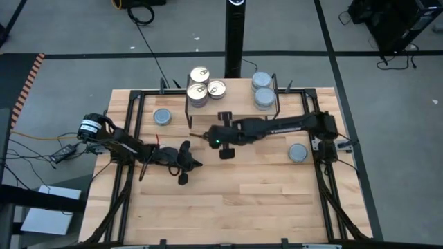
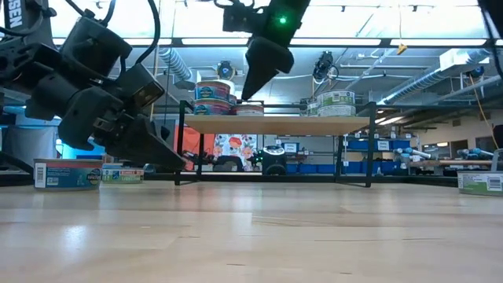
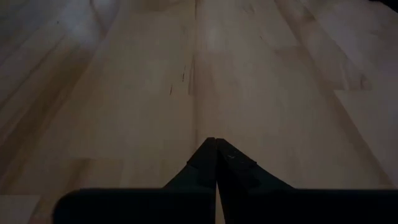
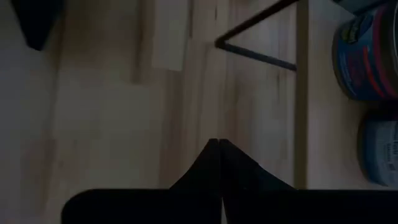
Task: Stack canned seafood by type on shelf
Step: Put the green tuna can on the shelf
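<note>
The right tool (image 1: 219, 133) is seen pinched together and empty, just off the front left corner of the shelf (image 1: 235, 104). Gold-topped tins (image 1: 199, 75) are stacked at the shelf's left end, blue-grey-topped tins (image 1: 263, 90) at its right (two loose ones lie on the table (image 1: 228, 200)). The left tool (image 1: 199, 163) is held together too, low over bare wood.

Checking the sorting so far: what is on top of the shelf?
On the shelf: gold-top tins grouped at its left end, at least one stack of two, and blue-grey tins at its right end. Tins beneath the top ones are covered from above, so the exact count is unclear.
</note>
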### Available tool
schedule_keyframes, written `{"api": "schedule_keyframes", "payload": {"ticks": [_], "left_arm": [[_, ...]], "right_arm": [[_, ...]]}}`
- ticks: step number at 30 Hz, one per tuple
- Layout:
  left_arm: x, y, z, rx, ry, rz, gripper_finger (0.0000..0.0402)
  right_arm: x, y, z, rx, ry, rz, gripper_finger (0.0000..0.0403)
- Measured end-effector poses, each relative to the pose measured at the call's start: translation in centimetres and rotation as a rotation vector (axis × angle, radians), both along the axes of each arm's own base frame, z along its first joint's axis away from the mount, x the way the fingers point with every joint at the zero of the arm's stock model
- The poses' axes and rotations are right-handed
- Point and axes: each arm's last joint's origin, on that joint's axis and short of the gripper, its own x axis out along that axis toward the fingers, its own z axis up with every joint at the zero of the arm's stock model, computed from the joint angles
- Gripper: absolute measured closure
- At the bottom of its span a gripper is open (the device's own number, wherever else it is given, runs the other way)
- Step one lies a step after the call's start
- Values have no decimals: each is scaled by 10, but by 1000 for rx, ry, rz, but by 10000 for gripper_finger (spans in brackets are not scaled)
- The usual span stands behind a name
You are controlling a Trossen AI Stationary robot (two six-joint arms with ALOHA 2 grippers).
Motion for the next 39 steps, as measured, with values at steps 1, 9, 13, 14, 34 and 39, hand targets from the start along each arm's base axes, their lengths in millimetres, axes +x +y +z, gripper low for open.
{"api": "schedule_keyframes", "payload": {"ticks": [1,9,13,14,34,39], "left_arm": [[0,-1,0,2,-1,0,394],[0,-1,1,-8,-16,9,394],[6,-2,8,-21,-49,22,394],[8,-3,11,-21,-61,12,394],[-11,22,106,166,718,332,394],[-32,43,102,173,807,493,394]], "right_arm": [[-4,7,-2,5,-26,7,402],[-56,49,-14,92,-283,-13,402],[-85,66,-29,138,-408,-59,401],[-91,70,-33,151,-430,-64,401],[-157,109,-74,121,-536,-157,399],[-159,108,-80,126,-545,-155,399]]}}
